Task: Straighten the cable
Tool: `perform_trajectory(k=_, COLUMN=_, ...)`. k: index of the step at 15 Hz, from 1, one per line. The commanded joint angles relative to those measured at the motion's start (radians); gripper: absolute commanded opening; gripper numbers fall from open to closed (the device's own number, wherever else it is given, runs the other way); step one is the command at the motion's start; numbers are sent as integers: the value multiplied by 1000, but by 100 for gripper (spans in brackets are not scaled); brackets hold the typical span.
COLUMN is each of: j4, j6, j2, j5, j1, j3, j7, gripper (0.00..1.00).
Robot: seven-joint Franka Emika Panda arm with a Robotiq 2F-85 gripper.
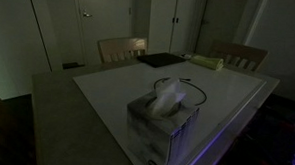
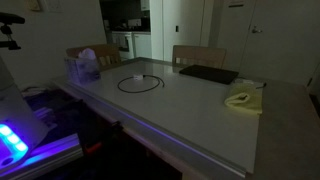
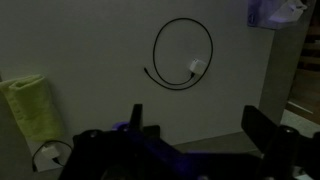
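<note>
Wrist view: you are looking down on the pale table, with the claw at the bottom edge of the picture.
Claw: spread wide and empty, clear of everything on the table.
Cable: the cable lies ahead of the claw, well apart from the fingertips, curled flat in one nearly closed ring. In an exterior view the cable shows as the same ring.
Tail end: the loose tail sticks out of the ring on the side nearest the claw, toward the finger on the left of the picture.
Pale piece: a small light bit on the near side of the ring may be a plug, but the picture is too dim to be sure.
Yellow cloth: the yellow cloth sits beside the claw on the left of the picture, apart from the cable.
Tissue box: the tissue box stands far ahead and to the right, beyond the ring.
Step in hand: by my reading this is the approach, with nothing gripped yet.
How to do it: choose one end, and the tail is the nearer. Come down with the fingers straddling the cord across its run, and go low, because the cord is very thin. Pinch it, then draw slowly away from the ring over bare table.
Watch for: a cord this light may slide whole instead of uncurling, so pull gently and steer clear of the box.
</note>
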Motion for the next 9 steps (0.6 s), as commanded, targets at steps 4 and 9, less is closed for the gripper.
perform_trajectory(k=4, j4=3, j6=-4, j2=6, j5=12, j1=-38, j3=30, j7=-11, gripper=100)
perform_trajectory(k=9, j4=3, j6=-4, j2=6, j5=12, j1=-38, j3=30, j7=-11, gripper=100)
